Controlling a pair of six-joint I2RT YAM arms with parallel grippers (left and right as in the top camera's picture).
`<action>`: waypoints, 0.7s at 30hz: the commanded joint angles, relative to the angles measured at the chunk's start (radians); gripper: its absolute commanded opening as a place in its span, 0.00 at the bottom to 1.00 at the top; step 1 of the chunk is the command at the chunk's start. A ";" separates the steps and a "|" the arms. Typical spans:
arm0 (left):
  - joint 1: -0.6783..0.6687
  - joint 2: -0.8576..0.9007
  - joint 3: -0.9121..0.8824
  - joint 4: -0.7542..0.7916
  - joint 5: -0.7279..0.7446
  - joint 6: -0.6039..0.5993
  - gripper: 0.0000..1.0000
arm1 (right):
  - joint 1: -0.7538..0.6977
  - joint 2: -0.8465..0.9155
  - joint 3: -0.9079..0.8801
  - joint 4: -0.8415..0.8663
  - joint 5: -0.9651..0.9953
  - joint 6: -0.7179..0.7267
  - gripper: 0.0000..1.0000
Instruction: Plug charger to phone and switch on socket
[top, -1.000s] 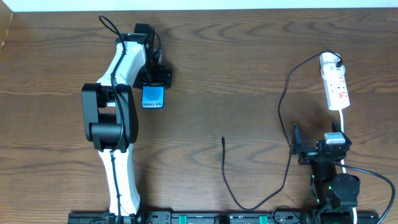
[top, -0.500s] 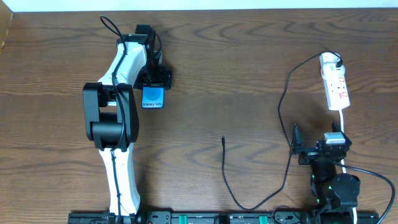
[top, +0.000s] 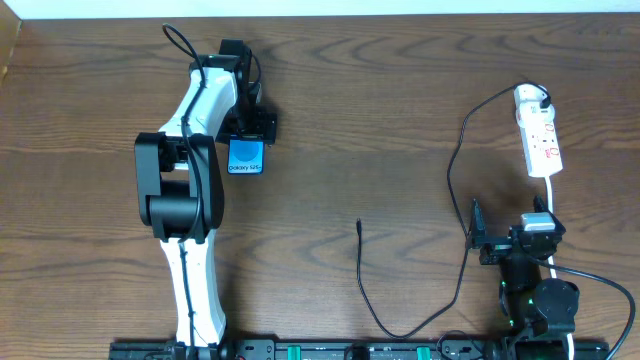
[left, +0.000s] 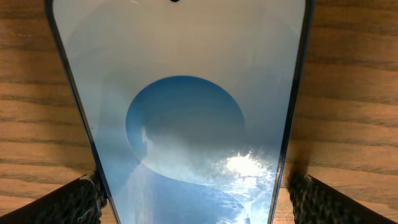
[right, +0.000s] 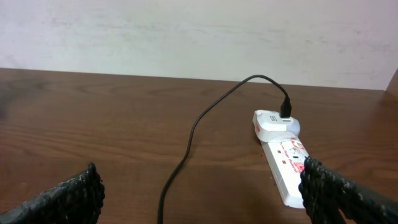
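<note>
Overhead view of a dark wooden surface (top: 380, 100) with two robot arms. The phone (top: 246, 157) lies flat at about 10 o'clock from the centre, its bright blue screen facing up. The left tool (top: 249, 135) is over the phone's far end with its jaws spread wide. In the left wrist view the fingers (left: 81, 199) sit on either side of the phone (left: 180, 93), just beside its edges; whether they touch it is hard to tell.

The socket (top: 540, 135), a narrow white power strip with red marks, lies at about 2 o'clock. The charger (top: 455, 180), a thin black cable, is plugged in at the strip's far end. It loops down past the right arm, and its loose connector tip lies just below centre, well apart from the phone.

The right tool (top: 515, 240) is at about 4 o'clock, open and holding nothing. In its wrist view the socket (right: 286, 174) lies ahead at 4 o'clock, with the charger (right: 186, 149) curving at 12 o'clock.
</note>
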 joint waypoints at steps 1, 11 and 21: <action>0.005 0.056 -0.001 0.025 -0.026 -0.010 0.94 | 0.005 -0.003 -0.002 -0.005 0.005 -0.012 0.99; 0.005 0.059 -0.001 0.035 -0.027 -0.009 0.94 | 0.005 -0.003 -0.002 -0.005 0.005 -0.012 0.99; 0.005 0.068 0.034 0.035 -0.027 -0.009 0.95 | 0.005 -0.003 -0.002 -0.005 0.005 -0.012 0.99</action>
